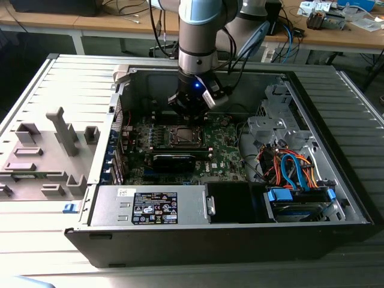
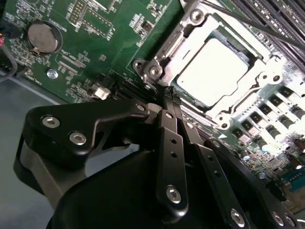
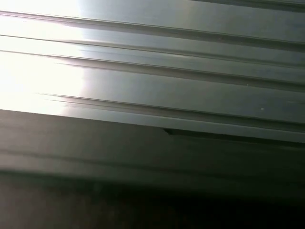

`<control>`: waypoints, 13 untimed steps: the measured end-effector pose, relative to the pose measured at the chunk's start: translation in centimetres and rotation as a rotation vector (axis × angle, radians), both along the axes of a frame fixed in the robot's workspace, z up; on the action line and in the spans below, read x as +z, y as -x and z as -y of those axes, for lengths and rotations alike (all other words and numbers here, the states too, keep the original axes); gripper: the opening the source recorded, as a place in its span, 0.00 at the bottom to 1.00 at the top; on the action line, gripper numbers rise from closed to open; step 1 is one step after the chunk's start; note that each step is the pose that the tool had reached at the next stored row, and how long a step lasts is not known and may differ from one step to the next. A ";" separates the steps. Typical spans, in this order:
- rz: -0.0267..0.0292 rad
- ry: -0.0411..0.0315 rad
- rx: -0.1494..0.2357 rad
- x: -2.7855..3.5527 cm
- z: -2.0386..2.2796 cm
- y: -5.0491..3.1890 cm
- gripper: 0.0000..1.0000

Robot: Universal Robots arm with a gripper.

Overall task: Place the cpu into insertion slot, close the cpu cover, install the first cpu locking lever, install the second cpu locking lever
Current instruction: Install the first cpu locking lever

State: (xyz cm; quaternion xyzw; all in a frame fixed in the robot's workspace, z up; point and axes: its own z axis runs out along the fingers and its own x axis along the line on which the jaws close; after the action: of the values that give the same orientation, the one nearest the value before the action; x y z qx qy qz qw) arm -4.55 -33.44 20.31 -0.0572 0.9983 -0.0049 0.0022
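Observation:
In the second wrist view the cpu (image 2: 214, 67) lies flat in the insertion slot (image 2: 164, 52), its pale metal top showing through the window of the cpu cover (image 2: 259, 81). The cover is down over the chip. A thin dark rod (image 2: 267, 29) runs along the socket's far side; whether it is a locking lever I cannot tell. My gripper (image 2: 169, 98) is shut, its black fingers (image 2: 167, 124) pressed together with the tips at the socket's near corner. In the exterior view the gripper (image 1: 191, 113) hangs just behind the insertion slot (image 1: 183, 137) inside the open computer case.
The green motherboard (image 1: 225, 150) lies in the black case (image 1: 180, 240), with a black card (image 1: 174, 159) in front of the socket. A power supply (image 1: 150, 205) and drive cables (image 1: 294, 171) are on the near side. A grey fixture tray (image 1: 42, 156) stands at the exterior view's left.

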 end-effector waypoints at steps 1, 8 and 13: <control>0.0000 0.0001 0.000 0.00 0.00 -0.05 0.11; 0.0001 -0.0006 0.001 0.32 -0.42 -0.07 0.11; -0.0001 -0.0005 0.001 1.40 -0.40 -0.05 0.11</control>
State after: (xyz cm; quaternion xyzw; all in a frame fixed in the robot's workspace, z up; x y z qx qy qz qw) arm -4.50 -33.04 21.71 -0.0577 0.9983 -0.0047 0.0022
